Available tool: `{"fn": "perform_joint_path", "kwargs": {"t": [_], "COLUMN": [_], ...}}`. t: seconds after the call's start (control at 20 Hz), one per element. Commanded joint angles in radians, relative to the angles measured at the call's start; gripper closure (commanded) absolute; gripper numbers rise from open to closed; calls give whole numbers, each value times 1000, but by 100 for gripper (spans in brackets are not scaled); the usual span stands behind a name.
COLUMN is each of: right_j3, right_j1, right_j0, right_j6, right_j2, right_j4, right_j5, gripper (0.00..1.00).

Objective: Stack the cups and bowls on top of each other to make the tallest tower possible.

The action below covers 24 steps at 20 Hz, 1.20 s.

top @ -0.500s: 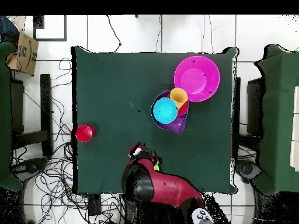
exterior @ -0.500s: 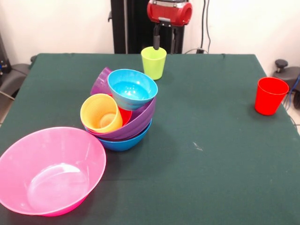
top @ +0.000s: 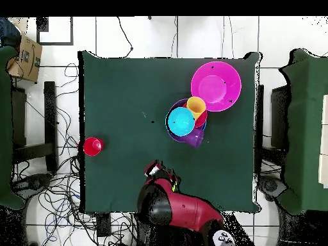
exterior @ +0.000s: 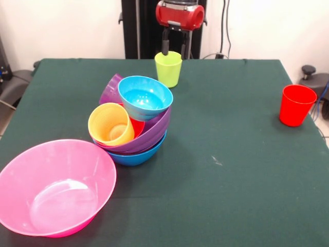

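Note:
My gripper (exterior: 175, 45) hangs open just above the lime green cup (exterior: 168, 68), which stands upright on the table's far side; the fingers do not touch it. The tower (exterior: 134, 123) has the medium blue bowl (exterior: 136, 156) as its base. On it are the large purple bowl (exterior: 157, 131), the small red bowl (exterior: 137, 127), a tilted yellow cup (exterior: 110, 123), the light blue bowl (exterior: 145, 98) and the purple cup (exterior: 109, 90). The red cup (exterior: 296, 105) stands alone at the right. The orange bowl is hidden. In the overhead view my arm (top: 170, 205) covers the green cup.
The very large pink bowl (exterior: 56, 188) sits upright at the near left corner, close to the tower; it also shows in the overhead view (top: 216, 86). Chairs stand beside the green table (exterior: 226, 170). Cables lie on the floor around it.
My gripper has come down a little above the green cup and shifted slightly left in the front view. The cup and the tower have not moved.

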<state>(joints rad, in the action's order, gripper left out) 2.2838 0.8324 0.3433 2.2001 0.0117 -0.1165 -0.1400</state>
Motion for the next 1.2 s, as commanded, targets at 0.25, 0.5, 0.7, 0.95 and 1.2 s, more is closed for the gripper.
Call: {"fn": "perform_joint_path", "kwargs": {"t": [0.25, 0.5, 0.7, 0.95, 1.2], "right_j3": [60, 40, 38, 38, 38], "right_j1": [-89, -123, -120, -117, -120], "right_j0": [46, 24, 9, -1, -7], "right_j6": [119, 135, 141, 147, 151], "right_j2": [33, 26, 30, 36, 38], "right_j4": [-99, -91, -76, -63, -55], "right_j5": [-66, -93, -93, -94, -97], "gripper": [0, 0, 0, 0, 0]}}
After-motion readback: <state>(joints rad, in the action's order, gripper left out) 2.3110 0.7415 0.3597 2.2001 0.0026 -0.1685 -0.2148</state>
